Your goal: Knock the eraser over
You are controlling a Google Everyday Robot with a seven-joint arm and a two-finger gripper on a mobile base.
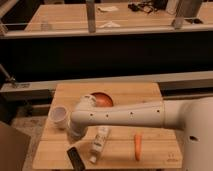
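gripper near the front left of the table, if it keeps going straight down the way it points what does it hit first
Probably the bare tabletop just beside the dark eraser; the gripper hangs above and slightly behind it, though depth is unclear.

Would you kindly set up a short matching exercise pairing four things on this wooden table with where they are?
Things:
1. cup
2. carrot
3. eraser
4. bottle

Places:
A. front edge of the table, dark block just below the gripper
B. left edge of the table, beside the arm's elbow
C. lying right of the bottle, under the forearm
D. lying on its side between the eraser and the carrot

Pairs: 1-B, 2-C, 3-A, 4-D
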